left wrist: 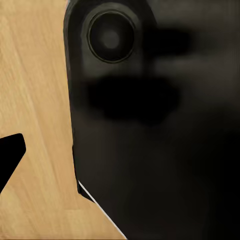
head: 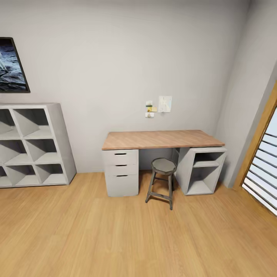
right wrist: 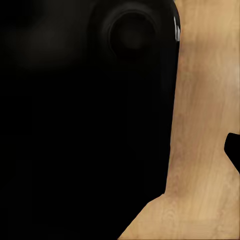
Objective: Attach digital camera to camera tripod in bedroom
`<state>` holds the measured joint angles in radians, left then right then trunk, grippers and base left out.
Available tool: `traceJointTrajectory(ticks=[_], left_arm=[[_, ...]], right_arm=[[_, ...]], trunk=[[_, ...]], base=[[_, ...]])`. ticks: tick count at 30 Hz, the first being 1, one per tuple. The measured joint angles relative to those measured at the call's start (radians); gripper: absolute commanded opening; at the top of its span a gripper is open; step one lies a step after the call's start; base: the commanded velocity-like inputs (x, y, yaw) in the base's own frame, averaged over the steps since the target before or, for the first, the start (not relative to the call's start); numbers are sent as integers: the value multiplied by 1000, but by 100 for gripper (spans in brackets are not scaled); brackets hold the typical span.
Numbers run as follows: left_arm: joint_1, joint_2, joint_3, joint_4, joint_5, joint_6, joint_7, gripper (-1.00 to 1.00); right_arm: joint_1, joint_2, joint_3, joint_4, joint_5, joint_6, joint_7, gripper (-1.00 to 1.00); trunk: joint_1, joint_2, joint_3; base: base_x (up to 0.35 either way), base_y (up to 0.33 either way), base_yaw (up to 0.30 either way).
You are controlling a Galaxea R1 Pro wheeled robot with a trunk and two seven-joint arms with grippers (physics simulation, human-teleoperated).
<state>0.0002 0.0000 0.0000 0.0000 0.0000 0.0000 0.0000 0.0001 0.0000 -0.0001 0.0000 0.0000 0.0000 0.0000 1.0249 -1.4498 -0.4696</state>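
Desk (head: 163,139) with a wooden top stands against the grey wall ahead, a round stool (head: 163,181) tucked at its front. White cube shelf (head: 32,144) sits well to the left, under a dark framed picture (head: 11,65). At the left wrist, a black robot body (left wrist: 160,130) looms over wood floor (left wrist: 35,100). The right wrist looks much the same: black casing (right wrist: 80,125), floor (right wrist: 205,115) beside it. Whether either gripper is wide or narrow, I cannot tell. Camera and tripod aren't anywhere I can see.

Cube shelf (head: 34,144) and framed pic (head: 11,65) cut off at left edge — wall notes (head: 157,105) too small to read.
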Motion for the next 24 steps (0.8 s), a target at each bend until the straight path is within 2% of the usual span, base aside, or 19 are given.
traceJointTrajectory(ticks=[4, 24], left_arm=[[9, 14, 0, 1, -1, 0, 1, 100], [9, 14, 0, 1, -1, 0, 1, 100]], right_arm=[[-9, 13, 9, -10, 8, 4, -1, 100], [-9, 13, 9, -10, 8, 5, -1, 100]], trunk=[[0, 0, 0], [0, 0, 0]], base=[[0, 0, 0], [0, 0, 0]])
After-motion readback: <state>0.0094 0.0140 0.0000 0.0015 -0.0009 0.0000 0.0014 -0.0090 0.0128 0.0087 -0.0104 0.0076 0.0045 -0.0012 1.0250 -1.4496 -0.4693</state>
